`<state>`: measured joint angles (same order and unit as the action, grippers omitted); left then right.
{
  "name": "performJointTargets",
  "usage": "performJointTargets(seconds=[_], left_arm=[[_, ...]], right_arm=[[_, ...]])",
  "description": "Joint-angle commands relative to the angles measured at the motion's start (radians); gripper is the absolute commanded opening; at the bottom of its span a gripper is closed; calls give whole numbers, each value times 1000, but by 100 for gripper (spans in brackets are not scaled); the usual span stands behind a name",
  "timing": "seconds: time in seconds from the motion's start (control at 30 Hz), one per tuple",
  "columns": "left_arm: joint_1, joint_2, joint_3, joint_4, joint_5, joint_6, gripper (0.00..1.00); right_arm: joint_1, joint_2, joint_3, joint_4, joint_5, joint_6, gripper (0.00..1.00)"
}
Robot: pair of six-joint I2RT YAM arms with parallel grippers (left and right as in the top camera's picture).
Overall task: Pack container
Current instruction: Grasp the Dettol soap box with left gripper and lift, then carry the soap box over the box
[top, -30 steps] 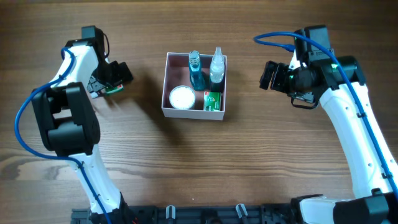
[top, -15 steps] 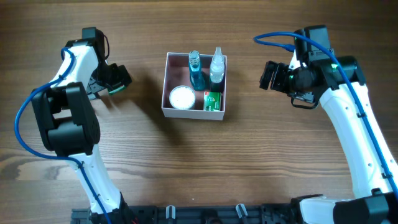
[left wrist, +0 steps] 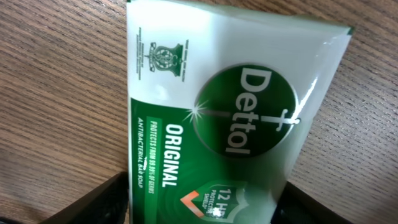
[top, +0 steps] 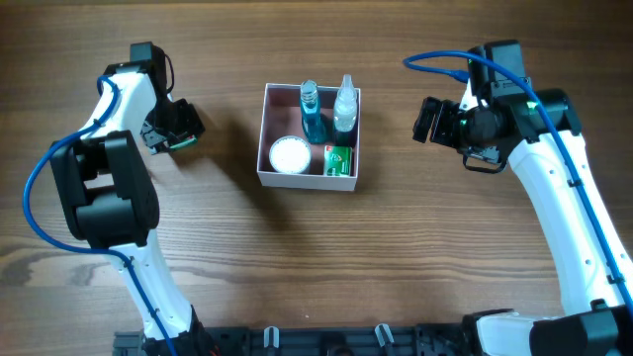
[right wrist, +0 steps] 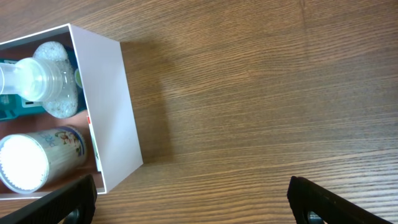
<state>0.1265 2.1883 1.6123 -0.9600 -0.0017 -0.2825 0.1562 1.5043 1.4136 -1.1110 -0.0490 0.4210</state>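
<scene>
The left claw (top: 181, 126) is closing on a green Dettol soap packet (left wrist: 217, 124) on the bench (top: 297, 257), well left of the container (top: 309, 179), which sits mid-bench holding bottles and a jar. The packet must travel rightward. The right claw (right wrist: 193, 199) hangs wide and empty just right of the container.

The soap packet (left wrist: 217, 118) is filling the left wrist view, its lower end running off the bottom edge between the left gripper (left wrist: 202, 208) fingers (only dark corners showing). In the right wrist view, the box (right wrist: 112, 112) is being cut off left of the right gripper (right wrist: 193, 205).
</scene>
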Motion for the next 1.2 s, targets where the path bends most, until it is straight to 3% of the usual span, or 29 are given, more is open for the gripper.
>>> performJointTargets(seconds=[0.0,0.33,0.7,0.83,1.17], left_arm=[[0,13,5,2,13,6,65],[0,13,6,-11,13,6,36],[-24,-95,46,-63,12,6,17],[-92,-203,112,-108,12,6,9],[-401,-394,150,-75,12,-15,7]], right_arm=[[-3,9,-2,-1,-12,-3,100],[-3,9,-2,-1,-12,-3,100],[-3,9,-2,-1,-12,-3,100],[-3,9,-2,-1,-12,-2,100],[-3,9,-2,0,-12,-2,100]])
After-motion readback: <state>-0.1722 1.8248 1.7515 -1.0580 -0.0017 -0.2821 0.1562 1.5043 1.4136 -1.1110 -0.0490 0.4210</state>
